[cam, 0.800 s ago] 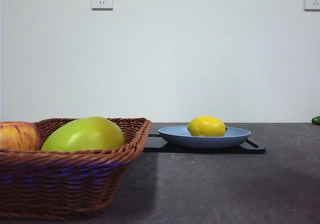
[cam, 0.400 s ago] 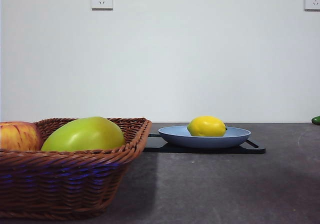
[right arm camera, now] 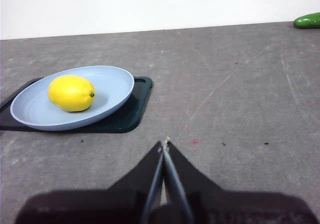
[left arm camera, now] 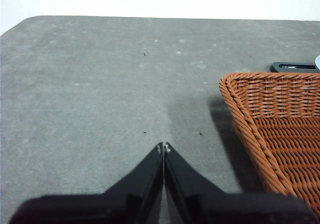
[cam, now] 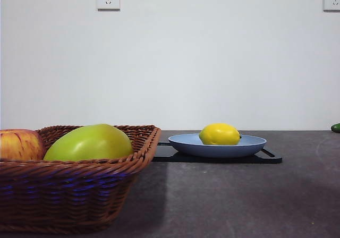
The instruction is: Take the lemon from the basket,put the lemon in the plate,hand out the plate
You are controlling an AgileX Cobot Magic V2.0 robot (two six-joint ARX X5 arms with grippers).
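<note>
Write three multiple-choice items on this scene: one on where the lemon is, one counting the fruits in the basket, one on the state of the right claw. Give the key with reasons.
1. Where is the lemon?
A. in the basket
B. on the light-blue plate
C. on the bare table

2. How many fruits show in the wicker basket in the front view?
A. none
B. two
C. four

3. How is the right claw?
A. shut on nothing
B. shut on the lemon
C. wide open over the plate

Key:
1 B: the lemon lies on the plate, which sits on the black tray.
2 B: a yellow-green fruit and a red-yellow apple.
3 A: its jaws meet over the table, apart from the plate.
</note>
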